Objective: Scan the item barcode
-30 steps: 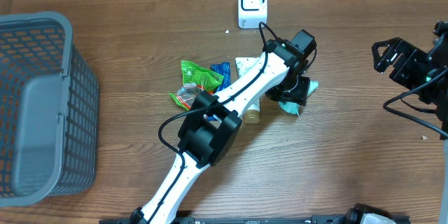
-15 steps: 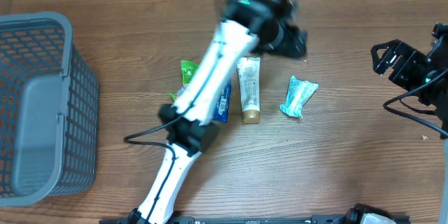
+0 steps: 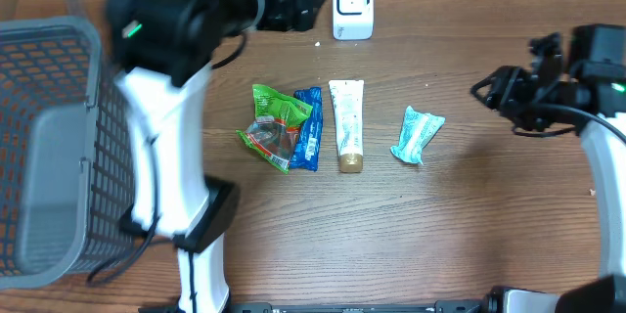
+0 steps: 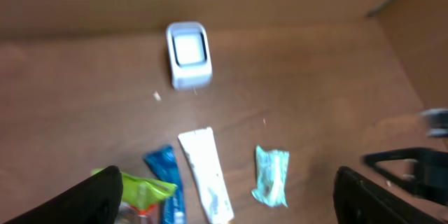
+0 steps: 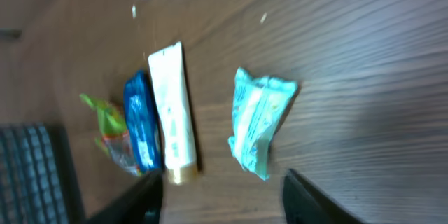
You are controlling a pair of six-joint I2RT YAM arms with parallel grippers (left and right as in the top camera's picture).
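Four items lie in a row mid-table: a green packet (image 3: 279, 117), a blue packet (image 3: 308, 129), a white tube (image 3: 345, 122) and a teal packet (image 3: 418, 134). The white barcode scanner (image 3: 352, 5) stands at the back edge. My left gripper (image 3: 293, 0) hovers high just left of the scanner, open and empty; its wrist view looks down on the scanner (image 4: 187, 52), the tube (image 4: 206, 182) and the teal packet (image 4: 271, 175). My right gripper (image 3: 494, 93) is right of the teal packet (image 5: 259, 122), open, nothing between its fingers (image 5: 311, 196).
A grey plastic basket (image 3: 49, 137) fills the left side of the table. A cardboard wall (image 4: 210, 0) runs along the back behind the scanner. The right arm's black cables hang by the right edge.
The left gripper let go of the teal packet, opened wide and swung up and left to the back near the scanner. The right arm moved left toward the teal packet, its jaws narrowing.
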